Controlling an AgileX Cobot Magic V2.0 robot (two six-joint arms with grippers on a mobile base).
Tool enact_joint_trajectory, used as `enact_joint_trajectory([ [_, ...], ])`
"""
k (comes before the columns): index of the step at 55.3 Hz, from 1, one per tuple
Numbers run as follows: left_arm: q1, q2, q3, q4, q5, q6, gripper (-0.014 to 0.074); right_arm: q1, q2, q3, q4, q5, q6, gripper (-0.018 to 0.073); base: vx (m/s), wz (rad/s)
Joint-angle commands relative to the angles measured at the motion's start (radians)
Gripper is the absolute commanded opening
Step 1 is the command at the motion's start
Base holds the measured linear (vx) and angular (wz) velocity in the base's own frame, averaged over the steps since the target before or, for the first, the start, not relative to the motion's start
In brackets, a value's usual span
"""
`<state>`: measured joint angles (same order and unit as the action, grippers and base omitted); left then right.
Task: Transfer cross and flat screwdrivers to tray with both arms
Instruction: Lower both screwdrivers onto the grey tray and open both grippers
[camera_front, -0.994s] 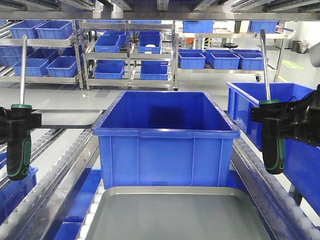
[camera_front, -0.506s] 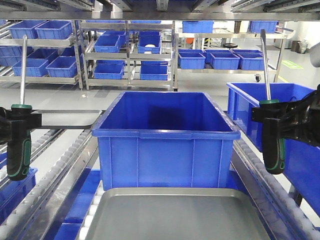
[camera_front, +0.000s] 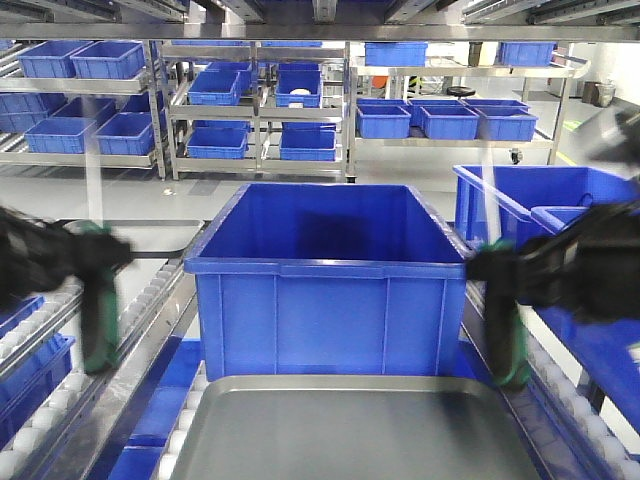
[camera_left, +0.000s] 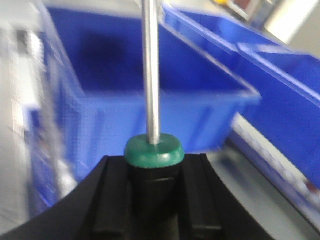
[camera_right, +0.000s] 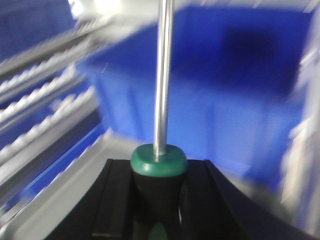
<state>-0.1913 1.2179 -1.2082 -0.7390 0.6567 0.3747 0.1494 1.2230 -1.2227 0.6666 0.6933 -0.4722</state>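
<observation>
At the left of the front view, the left gripper (camera_front: 88, 255) is smeared by blur, its fingers (camera_left: 112, 200) closed on the black-and-green handle of one screwdriver (camera_front: 98, 300), held upright with the handle hanging down and the silver shaft pointing up. At the right, the right gripper (camera_front: 505, 268) grips the second screwdriver (camera_front: 507, 335) the same way; its wrist view shows the fingers (camera_right: 117, 200) pressed against the handle below the green collar. The grey tray (camera_front: 355, 430) lies at the bottom centre, just in front of a large blue bin (camera_front: 330, 290), between the two tools and lower than both. No writing or brand can be read on anything; which tip is cross or flat cannot be told.
</observation>
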Motion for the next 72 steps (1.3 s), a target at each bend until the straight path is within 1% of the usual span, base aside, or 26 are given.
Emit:
enact_joint_trajectory([
  [1, -0.04, 0.061, -0.034, -0.095, 0.013, 0.023, 0.0003, 0.0, 0.041, -0.034, 0.082, -0.009, -0.002, -0.0008, 0.0, 0.0],
  [7, -0.096, 0.157, -0.034, -0.138, 0.027, 0.024, 0.0003, 0.0, 0.122, -0.034, 0.118, 0.044, 0.002, -0.0008, 0.0, 0.0],
  [14, -0.157, 0.255, -0.034, -0.176, 0.003, 0.025, 0.0005, 0.0, 0.204, -0.034, 0.124, 0.088, 0.057, -0.0008, 0.0, 0.0],
  [17, -0.173, 0.288, -0.034, -0.194, -0.012, 0.032, 0.0008, 0.0, 0.231, -0.034, 0.124, 0.094, 0.079, -0.0007, 0.0, 0.0],
  [22, -0.191, 0.334, -0.034, -0.22, -0.035, 0.032, 0.0024, 0.0, 0.268, -0.034, 0.124, 0.118, 0.081, 0.0003, 0.0, 0.0],
  [27, -0.198, 0.375, -0.034, -0.249, -0.051, 0.031, 0.0062, 0.0, 0.298, -0.034, 0.125, 0.151, 0.08, 0.0028, 0.0, 0.0],
  [32, -0.198, 0.409, -0.034, -0.278, -0.05, 0.031, 0.0129, 0.0, 0.322, -0.034, 0.124, 0.158, 0.07, 0.0073, 0.0, 0.0],
  [38, -0.198, 0.444, -0.034, -0.291, -0.043, 0.031, 0.0265, 0.0, 0.347, -0.034, 0.124, 0.15, 0.066, 0.0155, 0.0, 0.0],
  [42, -0.198, 0.457, -0.034, -0.291, -0.03, 0.031, 0.0356, 0.0, 0.359, -0.034, 0.124, 0.155, 0.066, 0.0223, 0.0, 0.0],
  [45, -0.198, 0.46, -0.034, -0.292, -0.023, 0.03, 0.0406, 0.0, 0.368, -0.034, 0.124, 0.164, 0.067, 0.0293, 0.0, 0.0],
  [49, -0.198, 0.46, -0.034, -0.312, -0.018, 0.03, 0.047, 0.0, 0.375, -0.034, 0.125, 0.174, 0.065, 0.0379, 0.0, 0.0],
  [53, -0.197, 0.46, -0.034, -0.325, -0.012, 0.03, 0.0501, -0.001, 0.375, -0.034, 0.128, 0.156, 0.06, 0.045, 0.0, 0.0],
  [57, -0.196, 0.46, -0.034, -0.326, -0.002, 0.03, 0.0507, -0.001, 0.364, -0.034, 0.136, 0.149, 0.03, 0.0502, 0.0, 0.0],
  [61, -0.196, 0.457, -0.034, -0.326, 0.004, 0.03, 0.0505, -0.001, 0.342, -0.034, 0.157, 0.135, -0.017, 0.0524, 0.0, 0.0],
  [65, -0.196, 0.441, -0.034, -0.32, 0.004, 0.037, 0.0499, -0.001, 0.297, -0.034, 0.166, 0.132, -0.063, 0.0526, 0.0, 0.0],
  [68, -0.196, 0.416, -0.034, -0.319, -0.009, 0.072, 0.0492, -0.001, 0.252, -0.034, 0.162, 0.125, -0.084, 0.0524, 0.0, 0.0],
  [72, -0.196, 0.357, -0.034, -0.315, -0.038, 0.156, 0.048, -0.001, 0.184, -0.034, 0.153, 0.103, -0.091, 0.0524, 0.0, 0.0],
])
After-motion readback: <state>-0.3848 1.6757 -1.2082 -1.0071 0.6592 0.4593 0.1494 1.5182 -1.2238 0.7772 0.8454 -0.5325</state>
